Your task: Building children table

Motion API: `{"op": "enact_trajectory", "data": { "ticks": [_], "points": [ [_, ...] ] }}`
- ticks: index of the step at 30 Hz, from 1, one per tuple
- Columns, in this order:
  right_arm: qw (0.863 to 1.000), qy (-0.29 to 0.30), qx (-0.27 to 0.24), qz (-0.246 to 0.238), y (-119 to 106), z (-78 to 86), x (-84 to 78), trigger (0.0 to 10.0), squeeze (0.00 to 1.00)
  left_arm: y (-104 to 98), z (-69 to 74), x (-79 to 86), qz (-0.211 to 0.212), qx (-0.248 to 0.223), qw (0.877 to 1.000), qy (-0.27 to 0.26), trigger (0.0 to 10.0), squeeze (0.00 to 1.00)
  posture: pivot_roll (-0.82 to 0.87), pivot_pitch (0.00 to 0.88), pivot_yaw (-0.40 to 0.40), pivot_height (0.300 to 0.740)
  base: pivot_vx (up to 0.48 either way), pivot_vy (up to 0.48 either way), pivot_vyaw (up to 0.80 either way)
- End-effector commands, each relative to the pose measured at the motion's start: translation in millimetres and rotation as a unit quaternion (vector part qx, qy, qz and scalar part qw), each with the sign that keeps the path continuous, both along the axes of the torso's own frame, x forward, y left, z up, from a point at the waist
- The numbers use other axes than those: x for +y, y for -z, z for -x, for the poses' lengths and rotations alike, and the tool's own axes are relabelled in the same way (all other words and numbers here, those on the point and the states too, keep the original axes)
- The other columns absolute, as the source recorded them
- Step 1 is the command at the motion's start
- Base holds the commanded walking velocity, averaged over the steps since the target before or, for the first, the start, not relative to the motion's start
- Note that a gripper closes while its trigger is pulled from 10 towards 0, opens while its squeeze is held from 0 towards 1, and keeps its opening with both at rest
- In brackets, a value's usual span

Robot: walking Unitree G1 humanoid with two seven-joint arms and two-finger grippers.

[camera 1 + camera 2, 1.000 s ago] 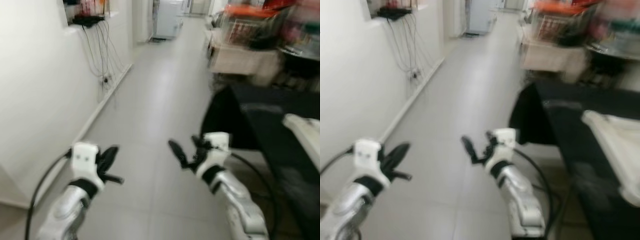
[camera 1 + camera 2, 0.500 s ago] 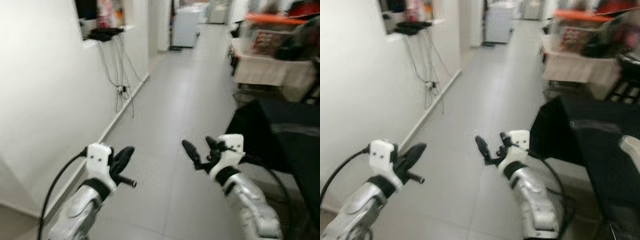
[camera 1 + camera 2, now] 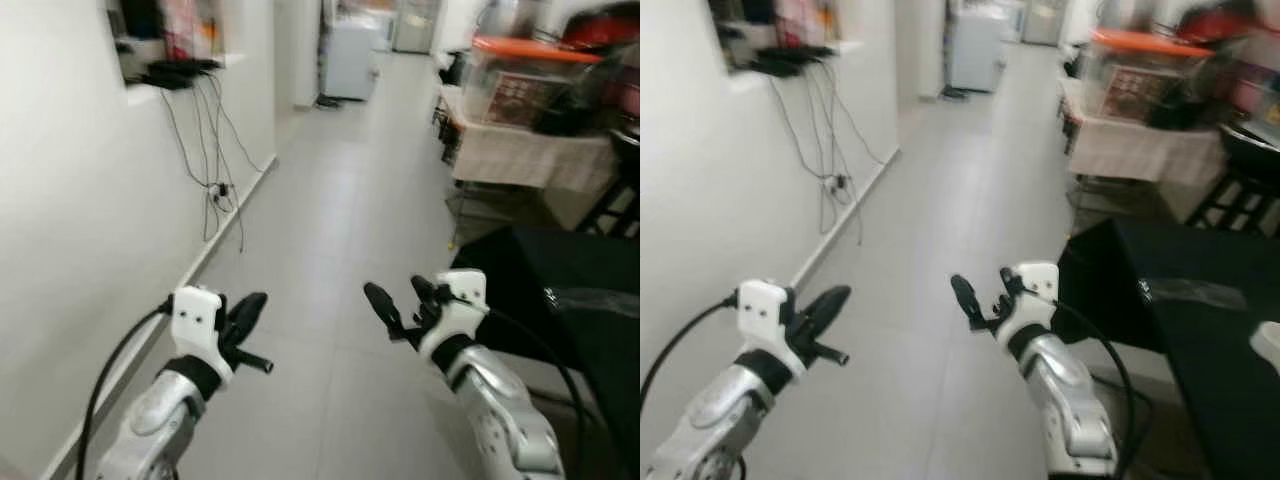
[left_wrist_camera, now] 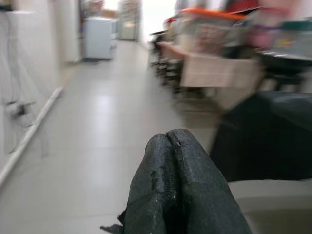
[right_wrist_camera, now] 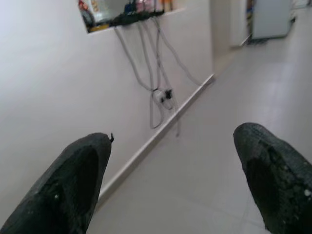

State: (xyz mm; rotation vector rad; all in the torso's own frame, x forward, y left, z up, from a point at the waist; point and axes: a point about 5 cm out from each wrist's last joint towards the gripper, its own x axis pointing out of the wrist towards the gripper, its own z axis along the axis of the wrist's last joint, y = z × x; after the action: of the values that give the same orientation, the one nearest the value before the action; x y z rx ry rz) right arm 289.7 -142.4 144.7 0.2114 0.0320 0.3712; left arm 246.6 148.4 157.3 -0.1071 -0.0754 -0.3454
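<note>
Transit step, judging by empty grippers: left gripper [image 3: 247, 312] fingers pressed together, right gripper [image 3: 400, 305] spread, both over hallway floor [image 3: 340, 230]; next, find table parts.

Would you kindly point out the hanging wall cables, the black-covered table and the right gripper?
hanging wall cables [image 3: 205, 140], left eye view, middle of the bundle.
black-covered table [image 3: 1200, 330], right eye view, bare top.
right gripper [image 3: 402, 303], left eye view, between fingertips.
</note>
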Motion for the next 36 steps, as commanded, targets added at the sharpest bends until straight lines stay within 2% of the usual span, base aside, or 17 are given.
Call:
{"op": "enact_trajectory", "data": {
  "ticks": [1,17,36],
  "points": [
    [1.0,0.003,-0.003,0.001,-1.0,0.7,-3.7,10.0,0.0,-2.6,-2.4,-1.9,-0.001,-0.005,1.0,0.005,10.0,0.0,-0.08,0.0,-0.07,0.74,0.368,0.247,0.0],
    [1.0,0.005,-0.004,-0.008,-1.7,-3.4,-1.4,10.0,0.0,-3.2,-6.0,1.0,-0.002,-0.007,1.0,0.006,10.0,0.0,-0.08,0.0,-0.063,0.74,0.363,0.26,0.0],
    [1.0,0.004,0.008,-0.005,1.7,-7.3,1.1,10.0,0.0,-2.2,-9.4,3.4,-0.004,-0.007,1.0,0.009,10.0,0.0,-0.06,0.0,-0.06,0.74,0.36,0.269,-0.8]
  ]
}}
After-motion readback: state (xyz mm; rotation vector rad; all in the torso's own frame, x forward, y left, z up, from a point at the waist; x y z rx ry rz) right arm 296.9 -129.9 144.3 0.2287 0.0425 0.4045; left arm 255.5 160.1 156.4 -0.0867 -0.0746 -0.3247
